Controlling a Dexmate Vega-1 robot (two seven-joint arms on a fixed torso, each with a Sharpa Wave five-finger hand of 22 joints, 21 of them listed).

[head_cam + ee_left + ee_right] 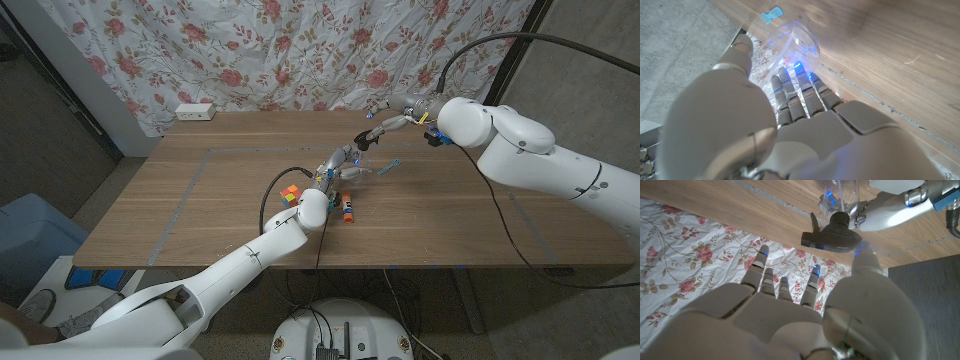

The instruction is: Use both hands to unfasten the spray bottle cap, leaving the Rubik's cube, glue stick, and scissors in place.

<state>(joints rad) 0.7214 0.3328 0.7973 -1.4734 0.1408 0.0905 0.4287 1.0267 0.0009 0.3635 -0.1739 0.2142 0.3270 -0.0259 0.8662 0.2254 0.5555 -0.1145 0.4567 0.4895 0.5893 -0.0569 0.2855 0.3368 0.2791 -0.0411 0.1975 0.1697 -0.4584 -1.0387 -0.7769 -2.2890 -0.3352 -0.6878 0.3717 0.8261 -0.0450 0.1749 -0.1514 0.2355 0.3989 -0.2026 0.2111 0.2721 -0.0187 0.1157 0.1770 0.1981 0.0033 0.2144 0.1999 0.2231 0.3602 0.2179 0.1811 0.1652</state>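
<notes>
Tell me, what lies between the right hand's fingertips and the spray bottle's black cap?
Nothing: the right wrist view shows open air between the right hand and the cap.

The left hand [338,160] hides most of the spray bottle [352,166]; the scissors [385,168] are blurred.

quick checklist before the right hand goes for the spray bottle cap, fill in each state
1. Left hand holds the clear plastic spray bottle: ok.
2. Black trigger spray cap on the bottle: ok, not yet off.
3. Right hand on the cap: not ok, fingers spread just short of it.
4. Multicoloured Rubik's cube on the wooden table: ok.
5. Orange-capped glue stick beside the left wrist: ok, though the arm is close.
6. Scissors in place: cannot tell, too small to make out.
</notes>
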